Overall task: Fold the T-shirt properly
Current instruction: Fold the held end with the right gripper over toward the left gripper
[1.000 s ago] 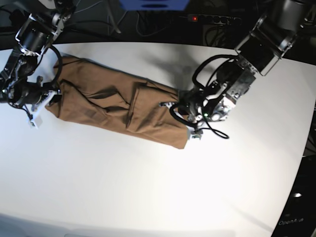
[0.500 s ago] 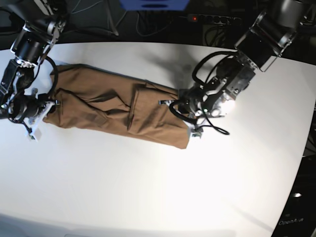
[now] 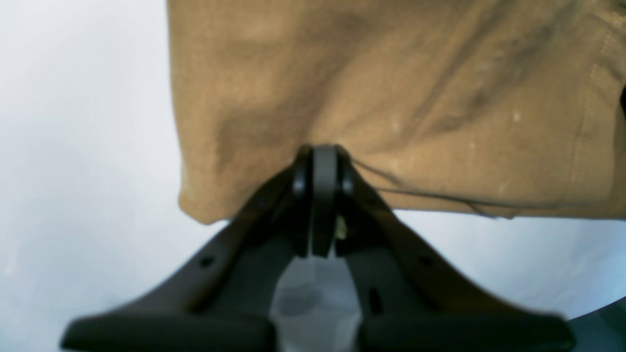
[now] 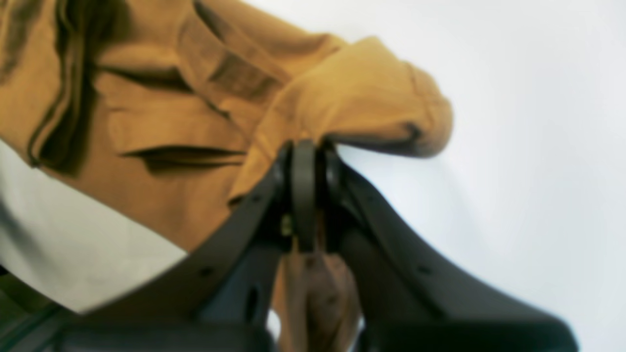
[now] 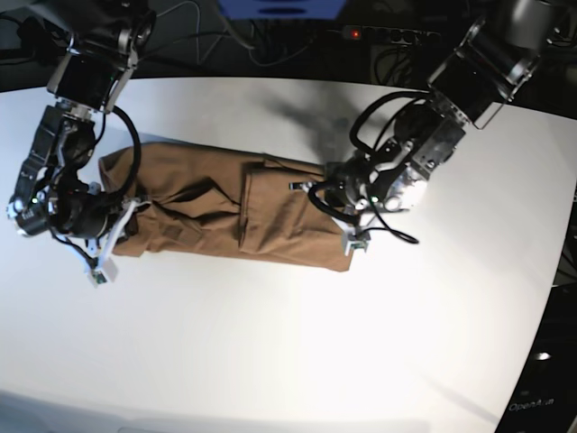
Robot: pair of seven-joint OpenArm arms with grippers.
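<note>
T-shirt (image 5: 293, 216) lying bunched across left and centre of base frame on white counter (image 5: 297, 334), right tool (image 4: 315, 146) pinching its fabric at left, left tool (image 3: 323, 151) pressing together against its right part.

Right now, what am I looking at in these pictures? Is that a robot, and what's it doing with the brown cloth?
Yes, it's a robot with two black arms. The base view looks at the whole white table. The other two current pictures come from cameras on the robot's wrists, one for each arm, so they look very close up.

The brown cloth is a T-shirt, bunched and partly folded on the table. The right arm's fingers are pinched shut on a bit of it, and a flap puffs up beyond them. The left arm's fingers are shut too, down at the shirt near its edge, but I can't tell whether they're gripping any cloth.
</note>
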